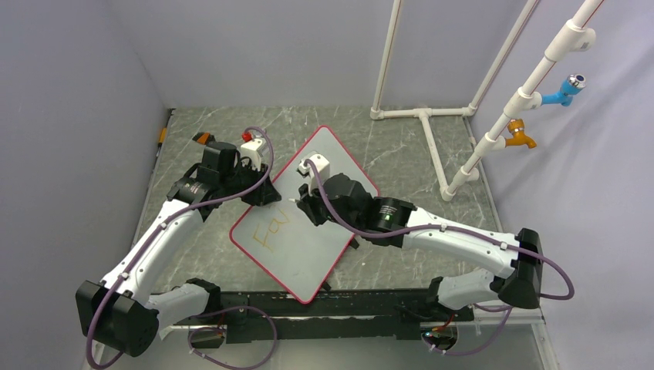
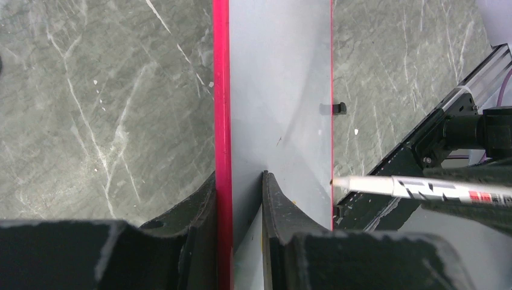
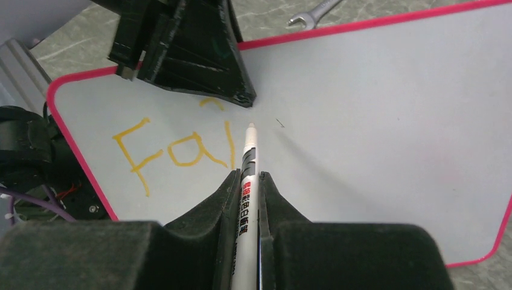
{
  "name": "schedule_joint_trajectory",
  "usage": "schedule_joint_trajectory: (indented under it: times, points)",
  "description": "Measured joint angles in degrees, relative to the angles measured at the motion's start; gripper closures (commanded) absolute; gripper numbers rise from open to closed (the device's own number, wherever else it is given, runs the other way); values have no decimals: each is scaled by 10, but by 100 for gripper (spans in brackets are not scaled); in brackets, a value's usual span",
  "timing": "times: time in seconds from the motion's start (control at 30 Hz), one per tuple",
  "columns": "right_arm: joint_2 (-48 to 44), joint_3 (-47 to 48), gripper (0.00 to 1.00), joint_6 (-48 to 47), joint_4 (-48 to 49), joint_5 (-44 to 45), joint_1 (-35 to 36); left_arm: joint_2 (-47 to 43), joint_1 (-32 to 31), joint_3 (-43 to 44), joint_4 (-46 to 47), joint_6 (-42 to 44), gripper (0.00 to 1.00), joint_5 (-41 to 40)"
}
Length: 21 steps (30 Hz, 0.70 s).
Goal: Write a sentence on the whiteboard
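Observation:
The whiteboard (image 1: 328, 250), white with a red rim, lies tilted across the table's middle. On it the sentence (image 3: 175, 151) stands in yellow as "Fa" plus one upright stroke, also seen from above (image 1: 271, 231). My left gripper (image 2: 240, 178) is shut on the whiteboard (image 2: 278, 90), one finger on each side of its red edge. My right gripper (image 3: 249, 176) is shut on a white marker (image 3: 249, 151). The marker's tip sits just right of the last stroke; whether it touches the whiteboard (image 3: 374, 121) I cannot tell. The marker (image 2: 422, 188) also shows in the left wrist view.
A white pipe frame (image 1: 432, 146) stands at the back right, with a blue tap (image 1: 563, 91) and an orange tap (image 1: 520, 137). A small wrench (image 3: 314, 12) lies on the grey table beyond the board. Black clips sit at the board's near right edge.

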Motion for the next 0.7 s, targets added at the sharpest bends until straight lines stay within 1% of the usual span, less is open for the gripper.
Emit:
schedule_joint_trajectory:
  times: [0.23, 0.7]
  points:
    - [-10, -30, 100, 10, -4, -24, -24, 0, 0, 0, 0, 0, 100, 1]
    - [17, -31, 100, 18, 9, -79, -27, -4, -1, 0, 0, 0, 100, 1]
